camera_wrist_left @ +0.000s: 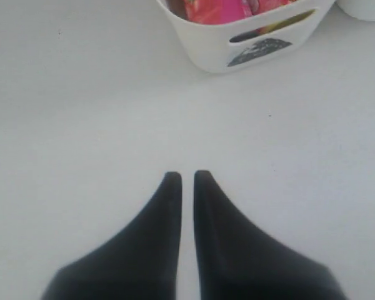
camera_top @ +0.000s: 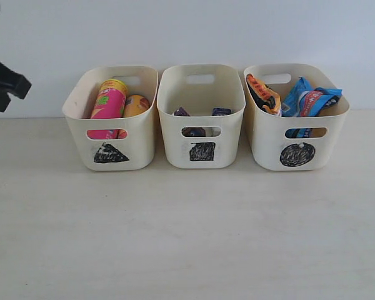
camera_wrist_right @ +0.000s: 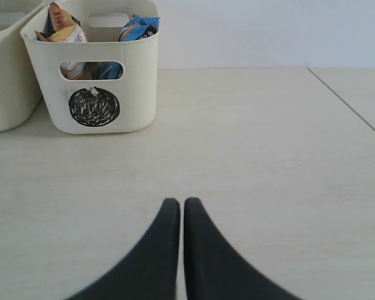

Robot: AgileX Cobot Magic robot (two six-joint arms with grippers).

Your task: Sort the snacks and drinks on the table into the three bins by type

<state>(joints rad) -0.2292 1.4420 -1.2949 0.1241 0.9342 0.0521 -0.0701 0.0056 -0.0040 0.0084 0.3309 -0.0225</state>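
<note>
Three cream bins stand in a row at the back of the table (camera_top: 187, 237), close beside one another and against a pale wall.

The triangle bin (camera_top: 144, 134) on the left holds the pink chip tube (camera_top: 108, 103), which leans in it with its top above the rim. The yellow chip tube (camera_top: 136, 105) sits just beside it, lower in the same bin. The square bin (camera_top: 175, 147) in the middle holds the small dark purple boxes (camera_top: 182, 112) low down, partly seen through the handle slot. The circle bin (camera_top: 265, 147) on the right holds an orange-brown packet (camera_top: 262, 94) and blue packets (camera_top: 309, 100), which stick up past the rim.

The table in front of the bins is bare.

The left gripper (camera_wrist_left: 187, 178) is closed, its two black fingers almost touching, and holds nothing. It hangs over bare table with the triangle bin ahead of it. The right gripper (camera_wrist_right: 177, 205) is likewise closed and empty, over the table in front of the circle bin. A black part of an arm (camera_top: 3, 84) shows at the left edge of the exterior view, well clear of the bins.
</note>
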